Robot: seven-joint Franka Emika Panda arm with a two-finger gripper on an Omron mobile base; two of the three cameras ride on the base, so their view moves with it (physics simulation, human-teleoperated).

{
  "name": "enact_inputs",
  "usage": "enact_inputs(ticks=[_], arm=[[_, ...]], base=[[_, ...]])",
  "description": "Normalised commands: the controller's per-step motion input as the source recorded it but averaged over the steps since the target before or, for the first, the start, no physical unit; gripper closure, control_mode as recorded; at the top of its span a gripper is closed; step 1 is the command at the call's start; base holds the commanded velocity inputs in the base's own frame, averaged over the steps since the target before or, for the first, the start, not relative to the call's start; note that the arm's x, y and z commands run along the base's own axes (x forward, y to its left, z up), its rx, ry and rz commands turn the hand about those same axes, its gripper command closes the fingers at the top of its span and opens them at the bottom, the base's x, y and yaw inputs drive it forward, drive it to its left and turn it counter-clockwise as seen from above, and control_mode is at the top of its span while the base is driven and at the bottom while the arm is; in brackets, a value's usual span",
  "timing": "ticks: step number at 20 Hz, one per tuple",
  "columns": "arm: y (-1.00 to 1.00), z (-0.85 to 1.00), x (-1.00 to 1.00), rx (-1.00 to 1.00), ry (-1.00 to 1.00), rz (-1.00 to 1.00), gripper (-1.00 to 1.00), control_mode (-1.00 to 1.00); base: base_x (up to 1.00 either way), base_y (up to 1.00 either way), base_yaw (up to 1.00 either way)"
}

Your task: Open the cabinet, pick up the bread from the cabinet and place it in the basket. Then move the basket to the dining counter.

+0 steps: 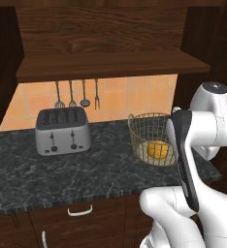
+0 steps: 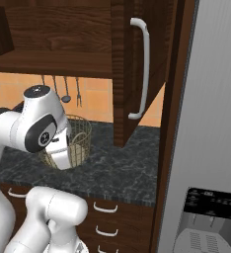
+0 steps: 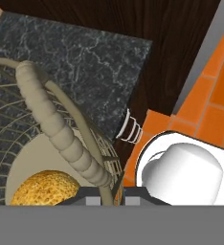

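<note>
Black speckled counter (image 1: 86,169): it fills the middle band of the left base view, front edge running along the lower third; bare stone lies between the toaster and the basket and in front of both.
Cabinet (image 2: 132,69): dark brown wood across the top of both base views; in the right base view one door stands swung out at upper centre, its long silver handle (image 2: 143,69) facing the camera, the door's lower edge hanging over the counter's right part.
Grey panel (image 2: 211,123): a tall pale appliance face closes off the right side of the right base view, just beside the open door.
Arm: white links rise from the lower right of the left base view and bend over the basket's right side, covering part of its rim.
Toaster (image 1: 62,130): silver, left of centre in the left base view, well apart from the basket.
Basket (image 1: 149,138): pale gold wire, on the counter near its right end, right of centre in the left base view; its ribbed handle (image 3: 61,129) crosses the hand view.
Gripper (image 3: 106,197): clenched on the basket rim at the handle's base, at the bottom of the hand view.
Bread (image 1: 157,149): golden-orange bun lying on the basket's tan base.
Drawer pulls (image 2: 107,208): short curved handles below the counter edge.
</note>
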Motion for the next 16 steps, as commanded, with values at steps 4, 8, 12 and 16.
enact_inputs(ticks=[4, 8, 12, 16], arm=[[0.0, 0.0, 0.0, 0.0, 0.0, 0.0, 1.0, 1.0], [0.0, 0.0, 0.0, 0.0, 0.0, 0.0, 1.0, 1.0], [0.0, 0.0, 0.0, 0.0, 0.0, 0.0, 1.0, 1.0], [0.0, 0.0, 0.0, 0.0, 0.0, 0.0, 1.0, 1.0]], base=[[-0.81, 0.04, 0.13], [-0.91, 0.23, 0.47], [-0.13, 0.13, 0.94], [-0.1, 0.0, 1.0]])
